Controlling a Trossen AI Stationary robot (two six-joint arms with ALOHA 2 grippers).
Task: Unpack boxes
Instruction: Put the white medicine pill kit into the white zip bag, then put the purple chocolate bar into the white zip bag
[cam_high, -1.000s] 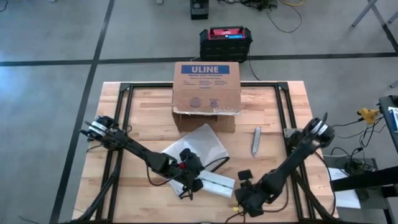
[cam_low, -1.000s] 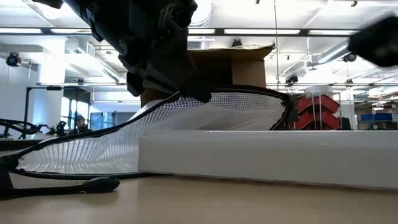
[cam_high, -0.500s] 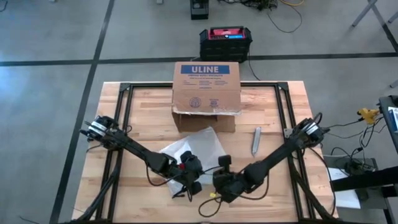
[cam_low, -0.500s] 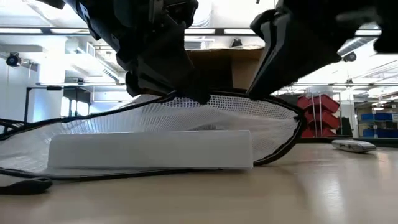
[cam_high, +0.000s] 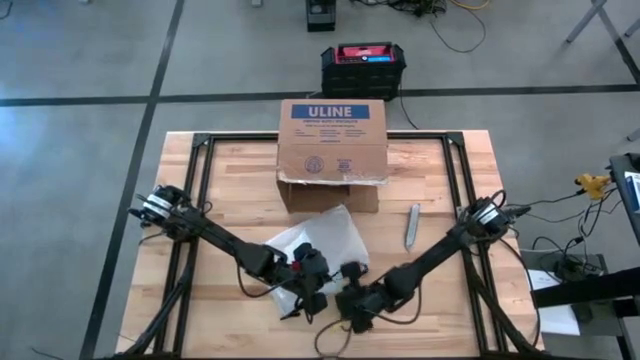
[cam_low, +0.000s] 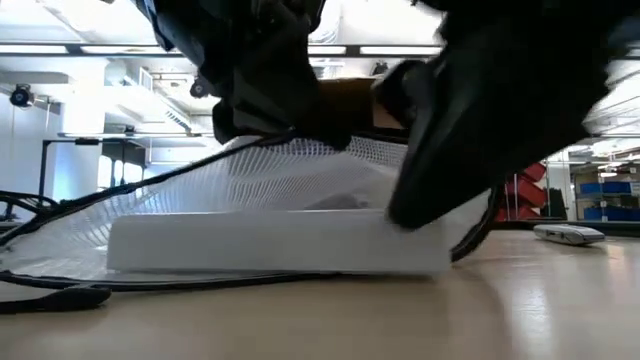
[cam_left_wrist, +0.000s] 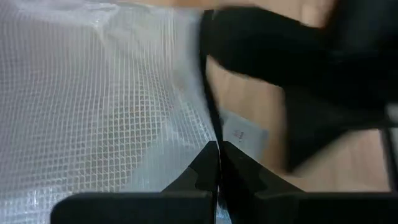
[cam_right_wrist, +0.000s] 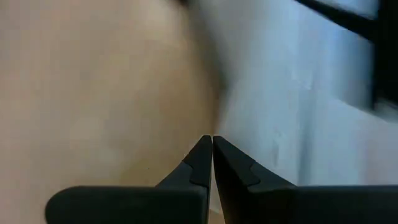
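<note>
— Where's the cardboard box (cam_high: 332, 152) sitting?

— At the far edge of the desk (cam_high: 230, 190), middle, open side toward the arms.

— And the tools?

— Both near the front edge, well short of it. The left tool (cam_high: 312, 287) is pinched together on the mesh bag (cam_high: 325, 232); the right tool (cam_high: 349, 302) is closed just beside it, by the white carton (cam_low: 275, 241).

— Which is nearer the box?

— Roughly equal; it lies straight ahead of both.
</note>
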